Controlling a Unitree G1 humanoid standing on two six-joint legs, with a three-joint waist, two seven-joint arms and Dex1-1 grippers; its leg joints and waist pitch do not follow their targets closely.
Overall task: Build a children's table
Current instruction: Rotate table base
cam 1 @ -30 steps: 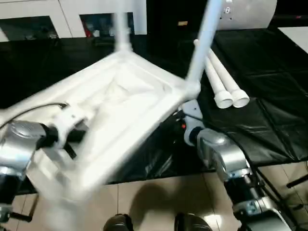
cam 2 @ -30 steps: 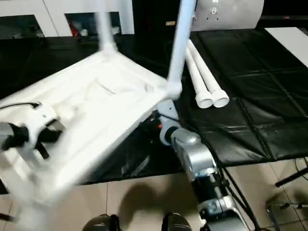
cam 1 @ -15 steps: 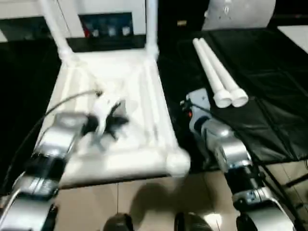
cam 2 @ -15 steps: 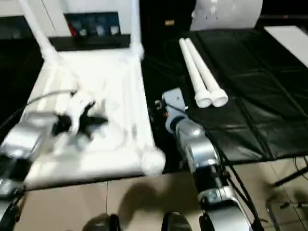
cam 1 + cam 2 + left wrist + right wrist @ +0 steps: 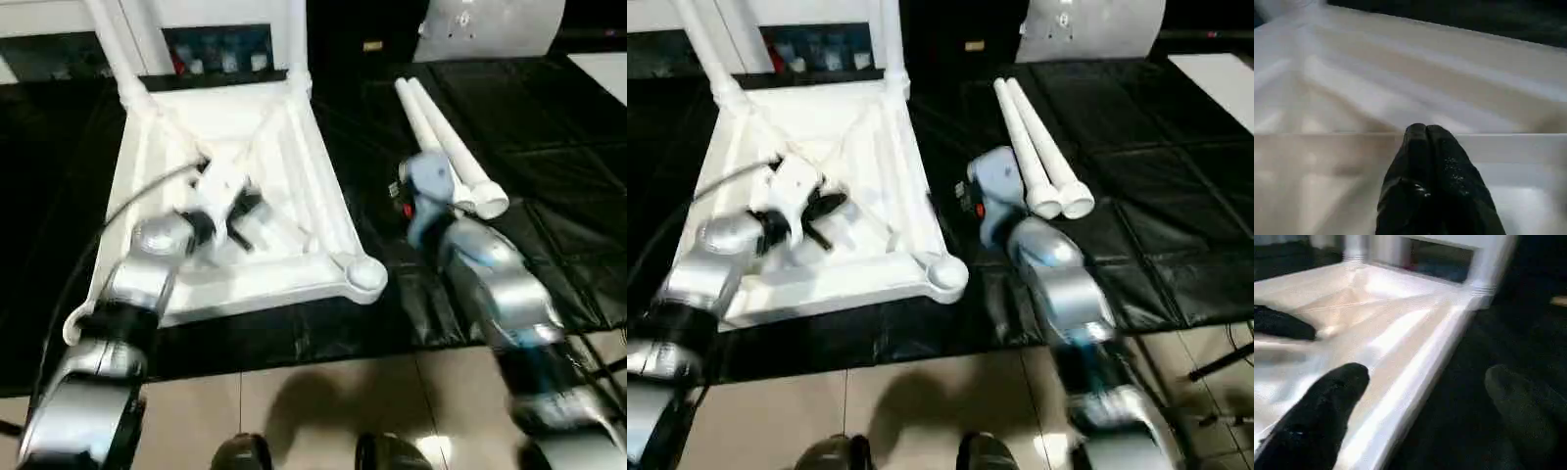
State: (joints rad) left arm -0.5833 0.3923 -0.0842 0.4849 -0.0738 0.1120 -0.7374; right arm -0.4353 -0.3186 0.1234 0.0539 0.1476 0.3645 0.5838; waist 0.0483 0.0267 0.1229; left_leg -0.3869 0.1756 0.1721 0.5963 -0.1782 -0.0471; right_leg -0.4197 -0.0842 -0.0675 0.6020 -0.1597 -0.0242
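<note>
The white table top (image 5: 284, 147) is held upside down just over the black mat. Two legs stand in its far corner sockets, one on the left (image 5: 113, 44) and one on the right (image 5: 297, 34). The near right socket (image 5: 366, 275) is open and holds nothing. Two loose legs (image 5: 446, 147) lie side by side to the right. My left gripper (image 5: 1422, 131) is shut and holds the top by its ribbed underside (image 5: 247, 211). My right gripper (image 5: 1427, 374) is open beside the top's right rim (image 5: 1449, 338), between the top and the loose legs.
A black quilted mat (image 5: 549, 127) covers the work surface, and its front edge (image 5: 294, 357) runs above the tiled floor. White cabinets (image 5: 59, 15) stand behind, and a pale panel (image 5: 490, 24) at the back right. A cable (image 5: 118, 211) arcs from my left arm.
The table top was tilted up off the mat a second ago; it has swung round and is now nearly level. My right arm has risen beside the top.
</note>
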